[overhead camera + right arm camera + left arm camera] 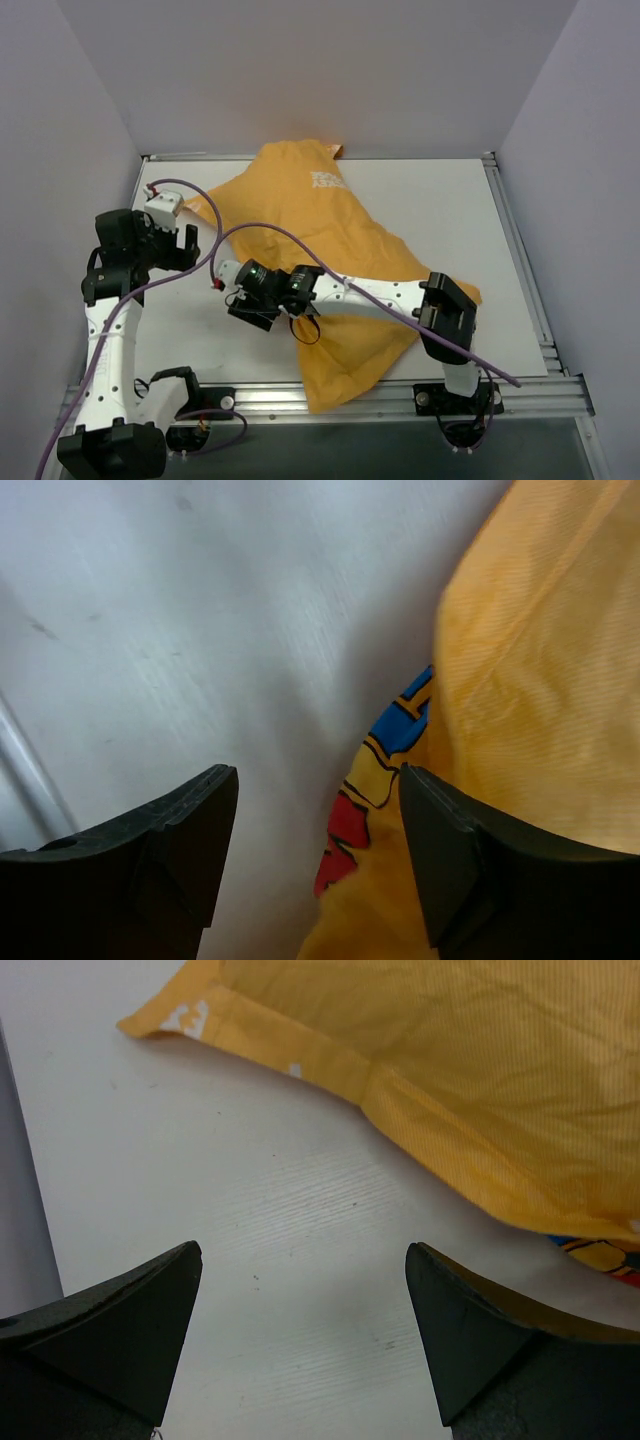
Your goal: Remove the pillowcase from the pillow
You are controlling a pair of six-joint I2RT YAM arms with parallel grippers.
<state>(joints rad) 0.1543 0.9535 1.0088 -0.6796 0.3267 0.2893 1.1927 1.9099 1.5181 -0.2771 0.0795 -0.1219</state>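
Although the case is seen in the top view lying across the table, from the far left side to the near edge, no white pillow is shown anywhere. The pillow is judged to be out of the case, which looks flat, so the removal is judged as already done. The left pincer is held just beside the left corner of the case. The right pincer is held near the left edge of the case, closer to the arm bases.

In the left wrist view, the left pincer is spread wide apart and empty above bare table. The hemmed edge of the case is seen just beyond it and is not touched.

In the right wrist view, the right pincer is also spread apart and empty. One finger is just beside a printed edge of the case; whether it touches cannot be told. No opening is clearly shown. No pillow is left to be drawn out.
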